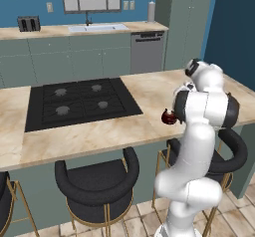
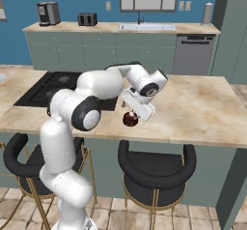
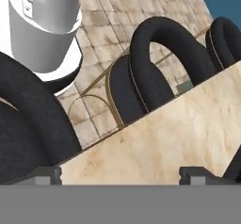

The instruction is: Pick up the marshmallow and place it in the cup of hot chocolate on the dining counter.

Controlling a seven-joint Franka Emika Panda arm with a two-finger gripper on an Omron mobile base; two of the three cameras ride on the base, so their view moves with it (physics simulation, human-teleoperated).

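Observation:
The cup of hot chocolate [image 1: 168, 116] [image 2: 129, 119], small, round and dark red-brown, stands near the front edge of the dining counter [image 1: 99, 131] [image 2: 202, 108]. My gripper [image 2: 134, 112] hangs just above the cup, tilted toward the counter's front edge. In the hand view the gripper [image 3: 122, 173] is open, its two dark fingertips [image 3: 47, 173] far apart with nothing between them, over bare beige counter [image 3: 179, 133]. The marshmallow is out of view.
A black cooktop [image 1: 79, 101] [image 2: 48, 86] is set into the counter left of the cup. Black round-backed stools [image 1: 97, 181] [image 2: 154, 171] [image 3: 150, 63] stand below the front edge. A back counter with a sink [image 1: 97, 28] runs along the blue wall.

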